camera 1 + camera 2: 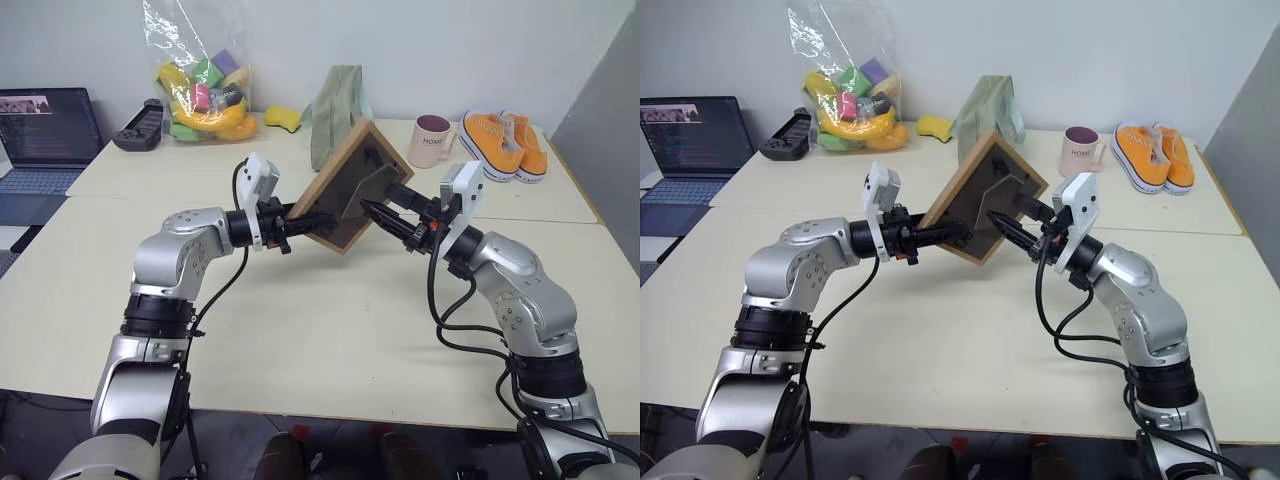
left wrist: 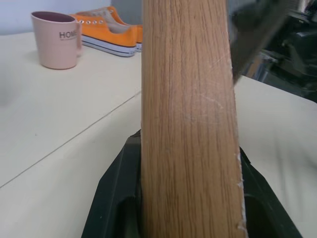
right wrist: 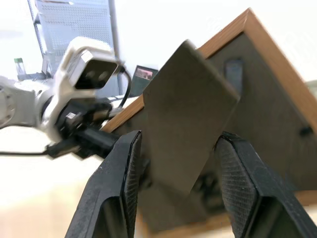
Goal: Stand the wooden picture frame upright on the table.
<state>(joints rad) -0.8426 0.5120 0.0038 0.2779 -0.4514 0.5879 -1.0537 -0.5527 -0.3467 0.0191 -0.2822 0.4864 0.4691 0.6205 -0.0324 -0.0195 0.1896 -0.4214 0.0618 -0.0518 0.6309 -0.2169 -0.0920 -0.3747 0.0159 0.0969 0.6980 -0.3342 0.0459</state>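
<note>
both arms are made of rounded silver-grey shells joined by black rings, with loose black cables looping along the forearms and elbows. each wrist carries a white boxy camera housing above black hardware. the left gripper [image 1: 300, 222] and right gripper [image 1: 383, 213] each end in two matte black fingers.

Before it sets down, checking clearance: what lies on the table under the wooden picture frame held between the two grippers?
Nothing: in the left eye view the beige table below the light-wood picture frame is bare.
</note>
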